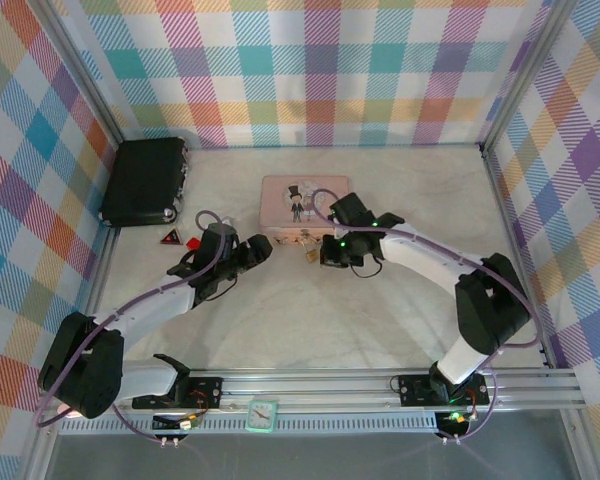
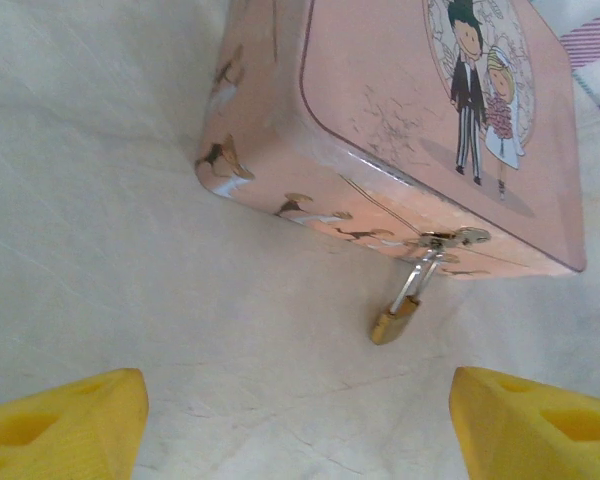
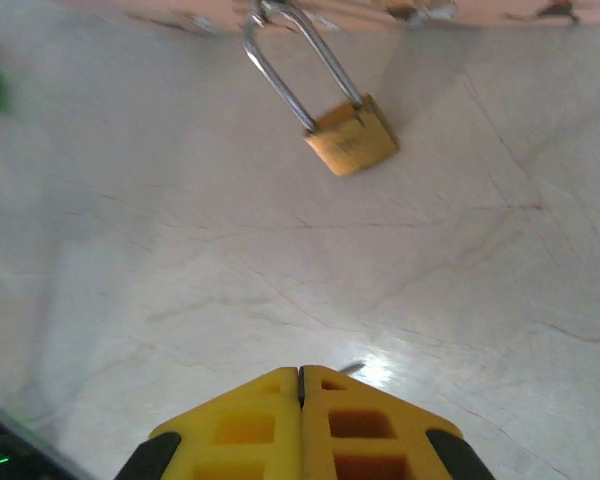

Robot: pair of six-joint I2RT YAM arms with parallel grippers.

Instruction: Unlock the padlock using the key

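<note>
**Padlock hangs from the tin's hasp between the two grippers**

At the upper left of the top view a black case (image 1: 145,182) lies against the wall. Just right of it and a little lower sit a red piece (image 1: 170,237) and a green piece (image 1: 191,242). Next comes the left gripper (image 1: 265,248), near the pink tin (image 1: 298,205). In its wrist view its yellow fingers (image 2: 60,425) stand wide apart at the bottom corners and hold nothing.

The padlock (image 1: 309,254) is at the centre of the top view, at the tin's near edge. In the left wrist view the padlock (image 2: 393,322) hangs by its shackle from the tin's hasp (image 2: 450,238), its brass body resting on the table (image 2: 130,200).

Right of the padlock is the right gripper (image 1: 325,250). In its wrist view the right gripper (image 3: 300,372) has its fingers pressed together at bottom centre. A thin grey tip, apparently the key (image 3: 352,368), peeks out just beside them; whether it is pinched I cannot tell. The padlock (image 3: 352,143) lies tilted near the top of that view, apart from the fingertips.
</note>
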